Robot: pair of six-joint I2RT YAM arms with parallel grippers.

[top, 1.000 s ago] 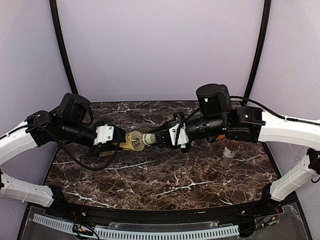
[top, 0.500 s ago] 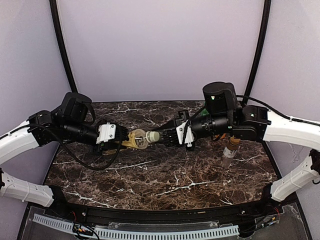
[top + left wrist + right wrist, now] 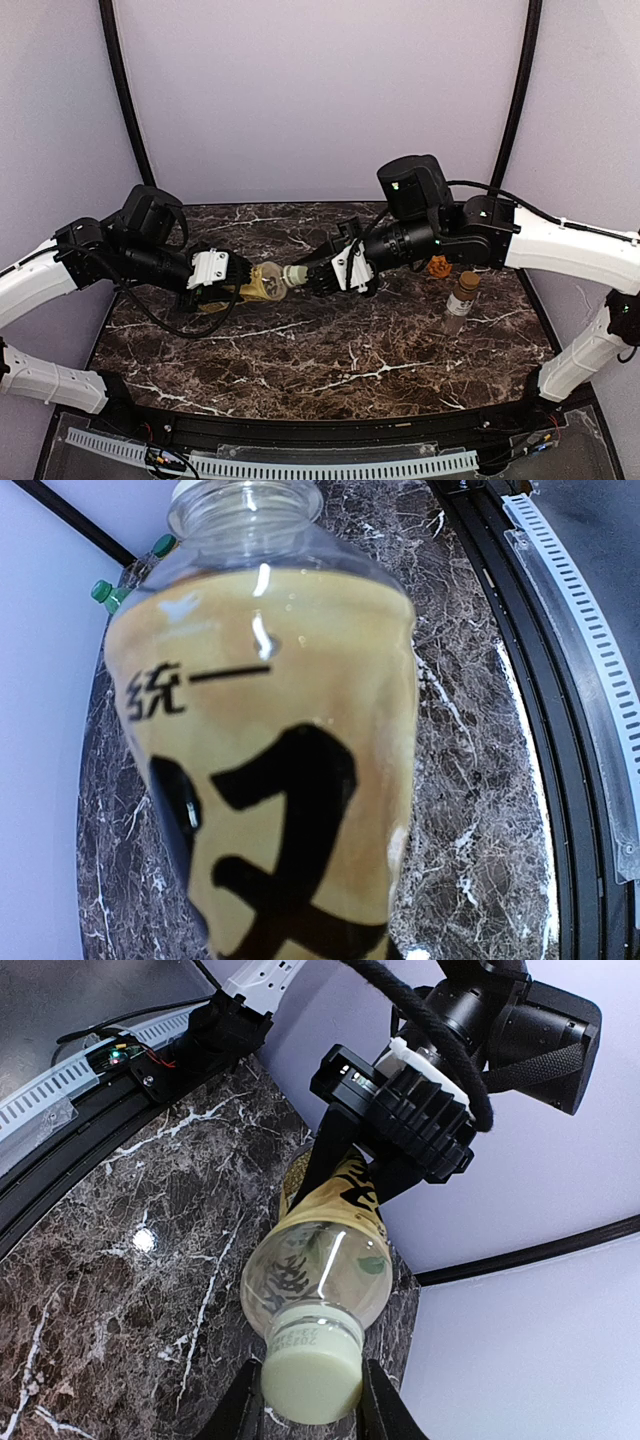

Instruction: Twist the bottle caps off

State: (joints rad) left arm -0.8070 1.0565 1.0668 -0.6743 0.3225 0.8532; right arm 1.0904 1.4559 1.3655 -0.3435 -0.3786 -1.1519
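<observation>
Clamped by its body in the left gripper (image 3: pixel 238 288), level at mid-frame, long axis left to right: yellow bottle (image 3: pixel 262 282), pale cap (image 3: pixel 311 1372) pointing right, pinched tight by the right gripper (image 3: pixel 305 1400).

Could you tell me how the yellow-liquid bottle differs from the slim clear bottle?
The yellow-liquid bottle lies sideways in the air, body in the left gripper, cap in the right gripper; the slim bottle stands upright on the table, untouched. The yellow-liquid bottle's cap is pale, the slim bottle's brown. Both are capped.
</observation>
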